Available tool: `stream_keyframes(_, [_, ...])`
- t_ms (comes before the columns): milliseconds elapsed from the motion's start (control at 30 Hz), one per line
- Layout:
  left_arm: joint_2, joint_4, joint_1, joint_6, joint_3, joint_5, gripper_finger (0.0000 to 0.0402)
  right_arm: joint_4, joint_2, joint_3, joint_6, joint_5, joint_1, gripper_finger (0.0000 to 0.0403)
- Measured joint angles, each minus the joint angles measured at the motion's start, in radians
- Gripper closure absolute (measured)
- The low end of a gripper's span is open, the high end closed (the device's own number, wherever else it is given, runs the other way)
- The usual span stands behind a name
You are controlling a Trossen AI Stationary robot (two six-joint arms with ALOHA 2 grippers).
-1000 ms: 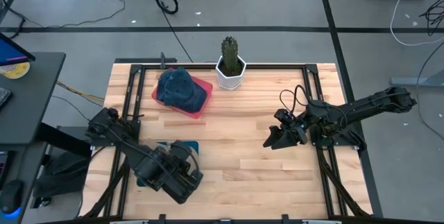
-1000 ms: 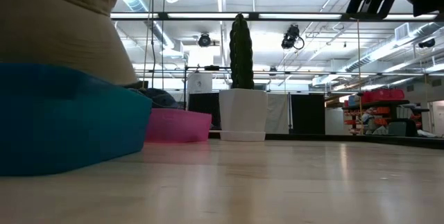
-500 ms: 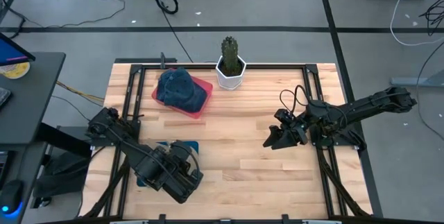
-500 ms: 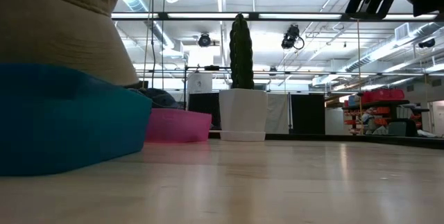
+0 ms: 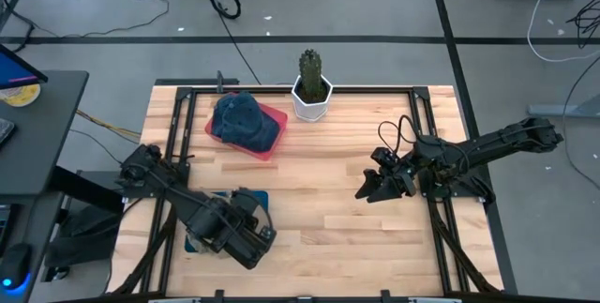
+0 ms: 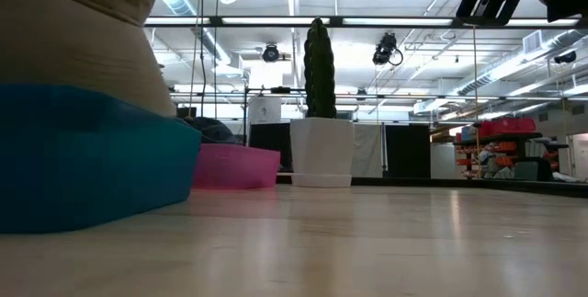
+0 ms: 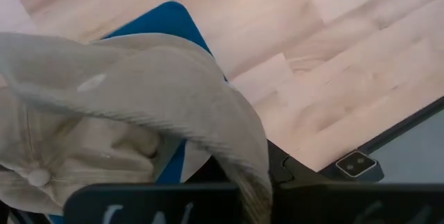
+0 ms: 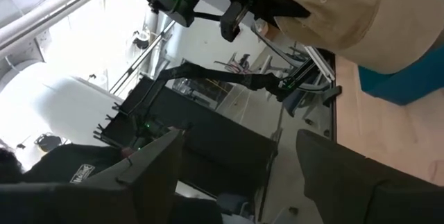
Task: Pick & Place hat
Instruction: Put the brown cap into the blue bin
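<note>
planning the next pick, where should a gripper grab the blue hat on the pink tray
Judging by the high view, take the blue hat at the top of its rounded crown, coming straight down. It lies heaped on the pink tray, so its upper fabric is the most exposed part, and the cactus pot stands close on one side, crowding a sideways approach. The brim's direction cannot be told.

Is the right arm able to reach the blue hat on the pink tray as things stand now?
Probably yes. The right gripper hangs open above bare table, and nothing lies between it and the blue hat on the pink tray; the potted cactus stands aside.
</note>
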Motion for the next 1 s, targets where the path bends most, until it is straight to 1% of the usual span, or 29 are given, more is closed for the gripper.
stream_keyframes(133, [-0.001,0.001,0.019,-0.008,-0.052,0.013,0.0395,0.0,0.0,0.0,0.0,0.0,0.0,0.012])
stream_keyframes(200, [-0.001,0.025,0.027,-0.006,-0.092,0.053,0.0395,0.0,0.0,0.0,0.0,0.0,0.0,0.012])
stream_keyframes(267, [-0.001,0.083,0.035,-0.001,-0.137,0.084,0.0395,0.0,0.0,0.0,0.0,0.0,0.0,0.012])
stream_keyframes(467, [0.0,0.246,0.055,-0.007,-0.237,0.042,0.0393,0.0,0.0,0.0,0.0,0.0,0.0,0.012])
stream_keyframes(600, [-0.001,0.256,0.069,-0.003,-0.28,0.025,0.0396,0.0,0.0,0.0,0.001,0.014,0.0,0.012])
stream_keyframes(767, [-0.002,0.209,0.061,-0.008,-0.33,0.025,0.0395,0.0,0.0,0.0,0.011,0.026,0.0,0.012])
stream_keyframes(900, [-0.002,0.19,0.024,-0.07,-0.369,0.029,0.0396,0.0,0.0,0.0,0.021,0.026,0.0,0.012])
stream_keyframes(1000, [-0.003,0.157,-0.017,-0.179,-0.382,0.026,0.0395,0.0,0.0,0.0,0.027,0.033,0.0,0.012])
